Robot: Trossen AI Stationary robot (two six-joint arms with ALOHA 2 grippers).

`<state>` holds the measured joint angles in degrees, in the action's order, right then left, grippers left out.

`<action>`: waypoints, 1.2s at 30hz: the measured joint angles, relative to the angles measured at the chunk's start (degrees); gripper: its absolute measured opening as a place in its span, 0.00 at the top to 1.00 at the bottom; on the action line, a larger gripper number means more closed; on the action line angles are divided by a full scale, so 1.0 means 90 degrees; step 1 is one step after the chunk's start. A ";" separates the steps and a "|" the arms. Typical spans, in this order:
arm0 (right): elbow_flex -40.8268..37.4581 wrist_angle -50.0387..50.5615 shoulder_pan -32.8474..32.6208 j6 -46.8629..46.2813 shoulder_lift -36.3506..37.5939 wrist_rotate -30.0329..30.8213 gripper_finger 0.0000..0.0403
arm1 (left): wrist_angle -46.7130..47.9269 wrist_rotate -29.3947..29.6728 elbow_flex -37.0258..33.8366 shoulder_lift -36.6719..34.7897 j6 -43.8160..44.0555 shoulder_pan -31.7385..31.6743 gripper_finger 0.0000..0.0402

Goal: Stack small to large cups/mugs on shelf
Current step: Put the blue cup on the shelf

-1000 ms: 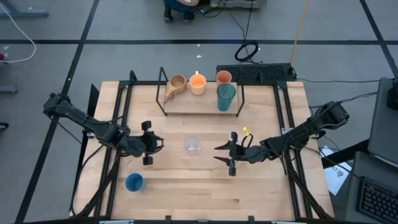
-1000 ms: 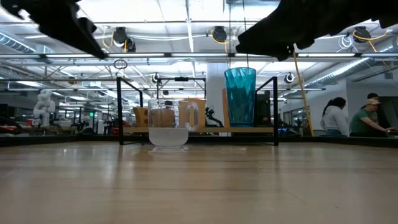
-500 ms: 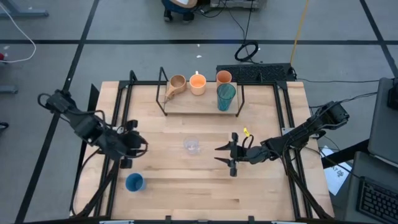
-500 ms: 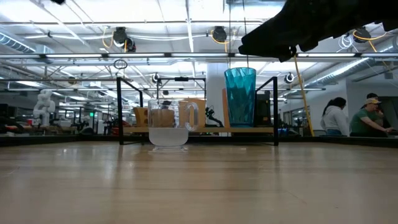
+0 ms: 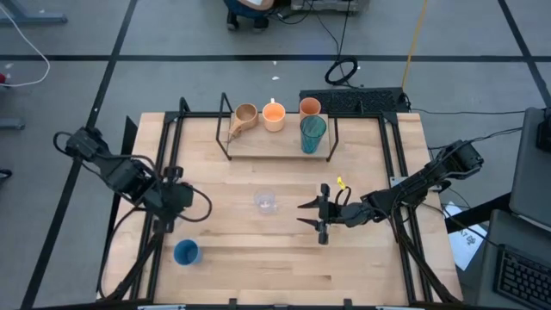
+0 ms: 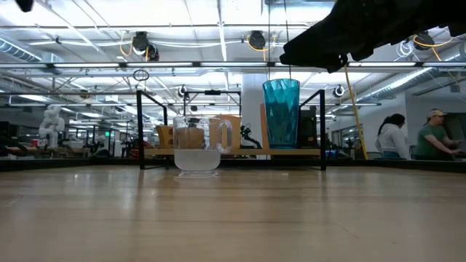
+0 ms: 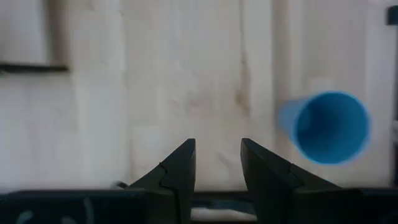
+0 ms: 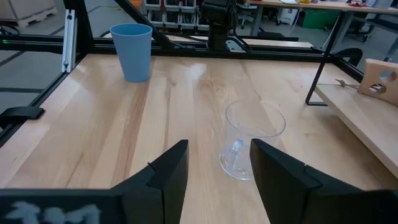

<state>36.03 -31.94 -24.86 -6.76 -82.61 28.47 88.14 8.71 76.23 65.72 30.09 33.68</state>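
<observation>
Blue cup (image 7: 329,127) is standing blurred on the tabletop (image 5: 370,258), beyond the left gripper's (image 7: 217,163) slightly parted, empty fingers. Clear cup (image 8: 251,139) is sitting just ahead of the right gripper's (image 8: 217,163) open, empty fingers.

Concealed and cropped items

Low view: the right arm (image 6: 364,29) is cut off by the top edge, and the clear cup (image 6: 196,149) masks the shelf items behind it. Left wrist view: the blue cup (image 7: 329,127) is blurred. Right wrist view: the tan mug (image 8: 382,79) is cropped.
</observation>
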 joint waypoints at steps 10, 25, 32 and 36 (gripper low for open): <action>0.0000 0.0002 0.0000 0.0018 0.0000 0.0000 0.59 | -0.0380 -0.0801 0.0000 0.0791 0.0981 0.0859 0.68; 0.0000 0.0005 0.0000 0.0044 0.0000 -0.0002 0.59 | -0.1663 -0.0641 0.0000 0.1531 0.2566 0.2255 0.68; 0.0000 0.0005 0.0000 0.0044 0.0000 -0.0003 0.59 | -0.1682 -0.0669 0.0027 0.1899 0.3386 0.2578 0.68; 0.0000 0.0005 0.0000 0.0046 0.0000 -0.0005 0.59 | -0.1707 -0.0672 0.0157 0.2151 0.3524 0.2650 0.68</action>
<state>36.03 -31.90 -24.86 -6.35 -82.61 28.42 72.78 2.66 77.64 85.08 61.81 57.53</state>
